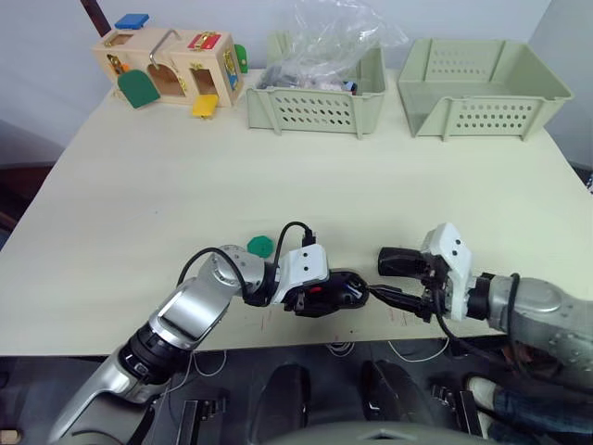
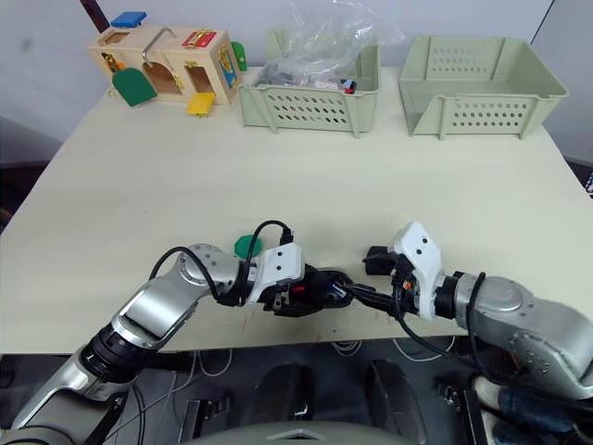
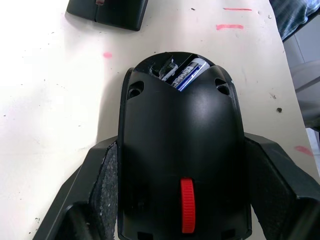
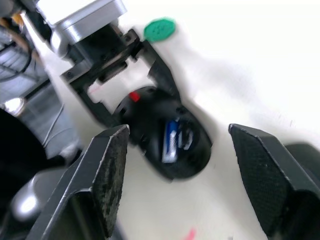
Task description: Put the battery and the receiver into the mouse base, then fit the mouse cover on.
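The mouse base (image 3: 182,150), a black shell with a red wheel, sits near the table's front edge with my left gripper (image 1: 326,291) shut on its two sides. The white and blue battery (image 3: 188,75) lies in its open compartment, also seen as the battery (image 4: 171,138) from the other side. My right gripper (image 1: 380,278) is open just right of the base, its fingers (image 4: 107,175) spread wide and pointing at it. A flat black shape (image 3: 107,10) lies just beyond the base; I cannot tell whether it is the mouse cover. The receiver is beside the battery.
A green round disc (image 1: 259,246) lies just behind the left gripper. At the table's back stand a wooden latch box (image 1: 171,67), a green bin (image 1: 315,109) holding a plastic bag, and an empty green bin (image 1: 477,93). Red marks (image 3: 230,26) dot the table.
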